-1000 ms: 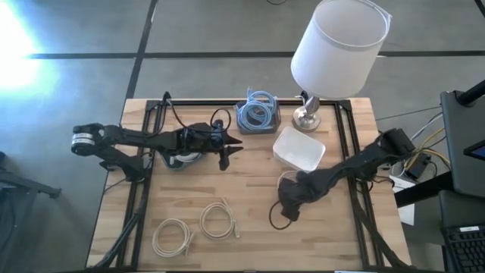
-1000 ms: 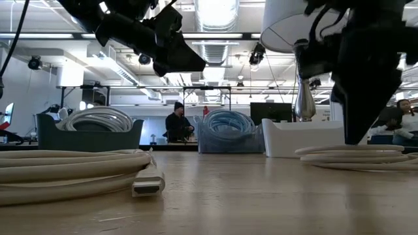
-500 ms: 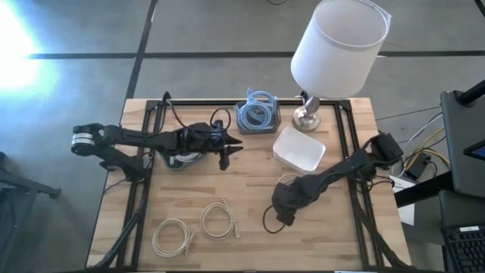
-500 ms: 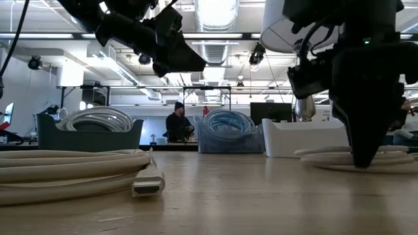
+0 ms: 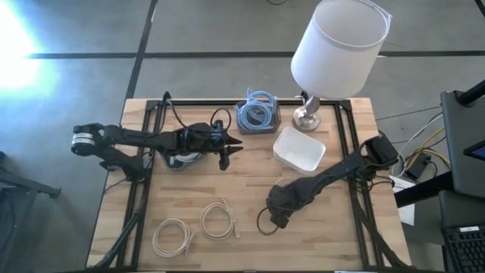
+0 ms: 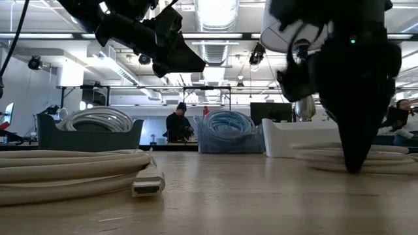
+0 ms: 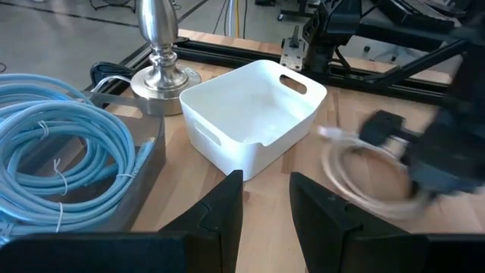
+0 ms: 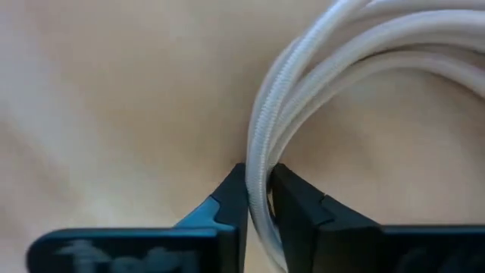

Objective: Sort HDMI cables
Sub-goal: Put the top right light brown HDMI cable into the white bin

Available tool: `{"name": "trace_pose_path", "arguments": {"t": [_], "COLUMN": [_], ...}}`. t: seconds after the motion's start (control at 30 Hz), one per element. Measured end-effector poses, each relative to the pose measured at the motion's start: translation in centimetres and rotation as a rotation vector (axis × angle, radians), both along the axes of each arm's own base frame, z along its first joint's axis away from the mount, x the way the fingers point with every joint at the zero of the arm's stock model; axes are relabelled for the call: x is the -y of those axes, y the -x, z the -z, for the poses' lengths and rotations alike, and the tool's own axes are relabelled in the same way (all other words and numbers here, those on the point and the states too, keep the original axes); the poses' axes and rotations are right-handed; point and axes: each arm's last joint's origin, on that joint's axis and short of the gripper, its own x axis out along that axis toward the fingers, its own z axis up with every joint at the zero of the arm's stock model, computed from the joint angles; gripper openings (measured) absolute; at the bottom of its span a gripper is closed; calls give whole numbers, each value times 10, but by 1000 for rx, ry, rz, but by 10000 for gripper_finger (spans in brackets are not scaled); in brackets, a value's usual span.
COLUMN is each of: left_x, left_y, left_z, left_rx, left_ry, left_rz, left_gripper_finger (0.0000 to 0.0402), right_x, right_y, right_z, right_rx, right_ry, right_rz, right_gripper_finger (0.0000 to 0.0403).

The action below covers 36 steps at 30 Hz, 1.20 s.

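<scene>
A whitish HDMI cable coil (image 5: pixel 285 184) lies flat on the table's right half, near the white bin (image 5: pixel 299 149). My right gripper (image 5: pixel 274 216) stands on the coil's near-left rim, fingers pointing down, shut on its strands (image 8: pixel 259 199). The arm covers much of the coil. Two more whitish coils (image 5: pixel 173 235) (image 5: pixel 218 218) lie flat near the table's near-left edge. Light blue coils (image 5: pixel 258 114) fill a clear bin at the far edge. My left gripper (image 5: pixel 227 152) hovers open above the table's middle, touching nothing. My right gripper pinches several strands of the coil's rim (image 8: pixel 261 171) between its two fingers (image 8: pixel 231 199), coming from above and pointing down. The fingers stand across the strands. The coil lies flat on the table (image 6: pixel 326 155), not lifted.
A lamp (image 5: pixel 339 45) stands at the far edge beside the blue bin, its base (image 7: pixel 159 72) next to the white bin (image 7: pixel 250 114). A grey bin with coils (image 6: pixel 88 127) sits under my left arm. Bare wood lies in the table's middle and near right.
My right gripper has moved down and toward the table's near-left, coming to rest with its fingertips on the table at the coil's rim. The coil has stayed flat. My left arm has kept still.
</scene>
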Motion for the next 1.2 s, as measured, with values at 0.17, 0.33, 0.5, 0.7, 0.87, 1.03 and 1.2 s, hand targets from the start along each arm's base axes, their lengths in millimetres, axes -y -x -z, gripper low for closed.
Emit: {"name": "trace_pose_path", "arguments": {"t": [0.17, 0.33, 0.5, 0.7, 0.87, 1.03, 1.2], "left_x": [0, 0, 0, 0, 0, 0, 0], "left_y": [0, 0, 0, 0, 0, 0, 0], "left_z": [1, 1, 1, 1, 1, 1, 1], "left_rx": [-9, -12, -12, -17, -18, -18, -19], "left_ry": [-10, -17, -17, -18, -19, -20, -20], "left_rz": [4, 6, 6, 7, 7, 7, 7], "left_gripper_finger": [113, 113, 113, 113, 113, 113, 113], "right_x": [-6, -6, -5, 7, 26, 46, 65], "right_y": [-13, -16, -15, -3, 11, 15, 18], "right_z": [-24, -52, -98, -141, -149, -139, -110], "right_rx": [73, 22, 63, 169, 203, 191, 146], "right_ry": [-26, 3, 113, 387, 716, 923, 941], "right_rz": [-43, -41, -60, -15, 85, 196, 328], "right_gripper_finger": [16, 15, 15, 14, 14, 15, 25]}}
